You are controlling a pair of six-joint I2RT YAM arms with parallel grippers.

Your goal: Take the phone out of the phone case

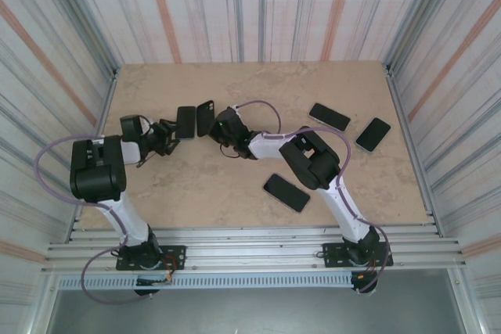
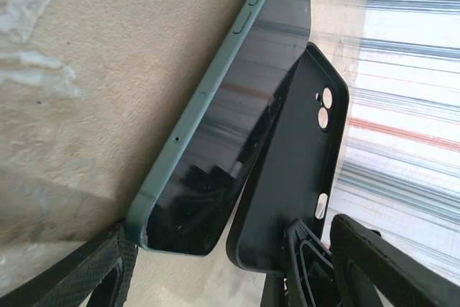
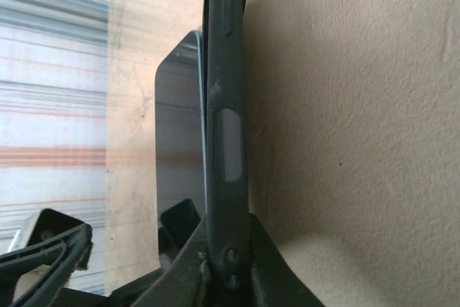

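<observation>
The phone, with a green edge and a dark screen, lies bare beside the empty black phone case, whose camera holes show. In the top view the phone and the phone case sit side by side at the table's middle left. My left gripper is open, its fingers spread wide around the near ends of both, the phone's corner next to one finger. My right gripper is shut on the end of the phone case, seen edge-on. The left gripper and right gripper face each other.
Three other dark phones lie on the tan tabletop: two at the right and one in front of the right arm. Striped walls close in the table on three sides.
</observation>
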